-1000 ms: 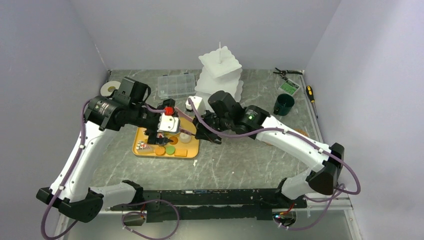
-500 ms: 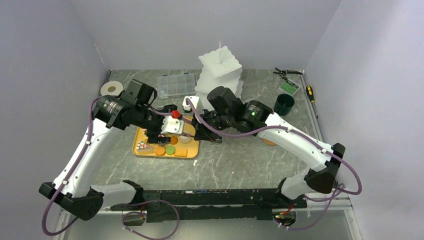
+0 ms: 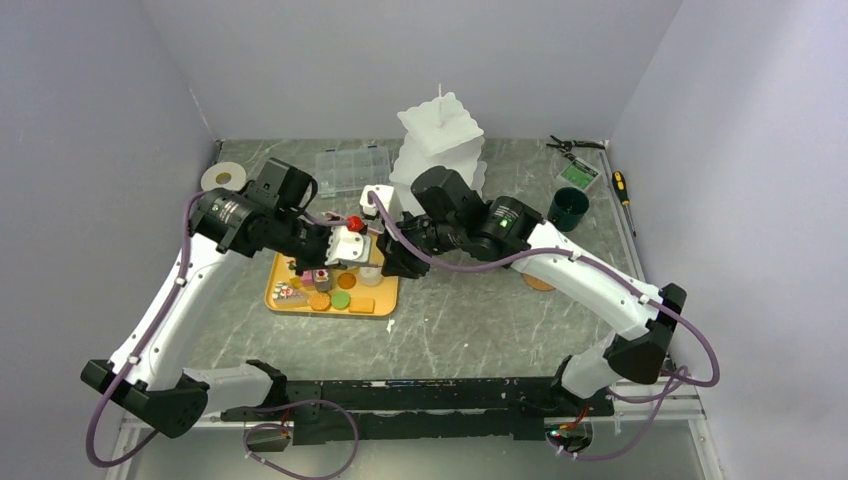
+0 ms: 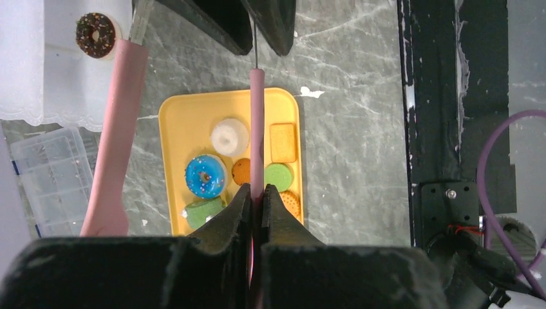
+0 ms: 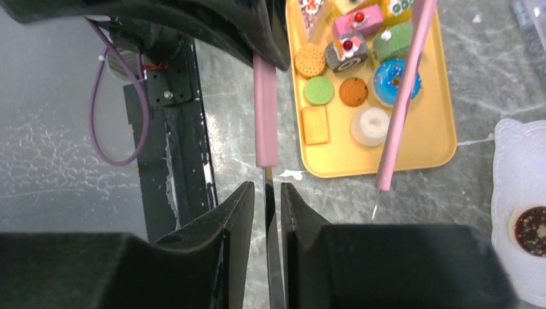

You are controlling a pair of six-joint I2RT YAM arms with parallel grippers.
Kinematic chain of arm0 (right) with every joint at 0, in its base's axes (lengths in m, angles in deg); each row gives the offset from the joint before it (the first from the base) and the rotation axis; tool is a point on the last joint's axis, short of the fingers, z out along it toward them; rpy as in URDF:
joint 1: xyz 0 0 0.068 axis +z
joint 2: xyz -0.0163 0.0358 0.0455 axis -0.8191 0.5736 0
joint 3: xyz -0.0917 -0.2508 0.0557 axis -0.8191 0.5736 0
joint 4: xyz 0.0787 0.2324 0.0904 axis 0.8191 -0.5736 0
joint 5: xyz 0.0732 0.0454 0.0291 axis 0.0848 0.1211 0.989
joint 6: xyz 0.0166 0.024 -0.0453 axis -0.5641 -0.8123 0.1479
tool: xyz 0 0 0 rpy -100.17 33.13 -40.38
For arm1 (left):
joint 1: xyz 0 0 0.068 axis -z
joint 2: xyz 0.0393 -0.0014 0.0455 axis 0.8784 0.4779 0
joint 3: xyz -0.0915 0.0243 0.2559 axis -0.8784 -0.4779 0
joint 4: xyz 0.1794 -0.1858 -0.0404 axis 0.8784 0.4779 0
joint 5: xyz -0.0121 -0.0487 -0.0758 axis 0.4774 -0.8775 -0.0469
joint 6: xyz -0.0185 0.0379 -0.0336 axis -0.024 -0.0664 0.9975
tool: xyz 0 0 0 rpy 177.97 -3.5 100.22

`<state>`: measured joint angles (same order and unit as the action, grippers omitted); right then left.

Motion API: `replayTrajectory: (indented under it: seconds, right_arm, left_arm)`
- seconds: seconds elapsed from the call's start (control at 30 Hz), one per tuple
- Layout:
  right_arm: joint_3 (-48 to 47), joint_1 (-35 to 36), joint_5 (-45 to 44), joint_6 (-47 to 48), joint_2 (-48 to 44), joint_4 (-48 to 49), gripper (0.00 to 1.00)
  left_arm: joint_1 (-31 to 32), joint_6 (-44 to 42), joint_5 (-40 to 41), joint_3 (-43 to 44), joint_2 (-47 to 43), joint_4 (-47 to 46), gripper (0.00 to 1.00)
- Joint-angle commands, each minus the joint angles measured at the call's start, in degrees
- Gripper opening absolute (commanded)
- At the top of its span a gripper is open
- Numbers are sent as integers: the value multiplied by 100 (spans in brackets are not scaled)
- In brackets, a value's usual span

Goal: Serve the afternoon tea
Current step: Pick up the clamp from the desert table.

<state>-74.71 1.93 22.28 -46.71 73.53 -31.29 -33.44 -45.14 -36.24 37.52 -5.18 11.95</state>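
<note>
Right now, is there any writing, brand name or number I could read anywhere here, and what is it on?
No text can be read in any of the views.
Green card behind the dark-green mug: any print on it is too small and blurred to read.

Yellow tray (image 4: 187,122), blue sprinkled donut (image 4: 205,176), green biscuit (image 4: 278,176), pink tongs (image 4: 116,129). White stand (image 3: 440,130), dark-green mug (image 3: 567,208). Grey marbled table (image 3: 480,320).
</note>
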Motion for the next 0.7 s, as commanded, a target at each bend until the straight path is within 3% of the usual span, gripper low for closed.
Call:
replayTrajectory:
  seconds: [0.0,0.2,0.3,0.4,0.67]
  right_arm:
    - [-203,30,-134,-84,-415,767,34]
    - [369,4,-902,-251,-1423,2099,81]
    - [886,-143,-1345,-354,-2073,2945,99]
    - [1185,-429,-1302,-552,-2424,3374,100]
    - [2138,-1597,225,-1692,-3047,4301,100]
  left_arm:
    - [33,600,-392,-323,-372,-797,3]
    - [20,2247,-893,-836,-749,-1837,3]
    - [12,3322,-1233,-948,-849,-2248,3]
    - [-6,4221,-1539,-927,-942,-2628,3]
    - [-403,5999,-1466,-921,-1232,-4052,3]
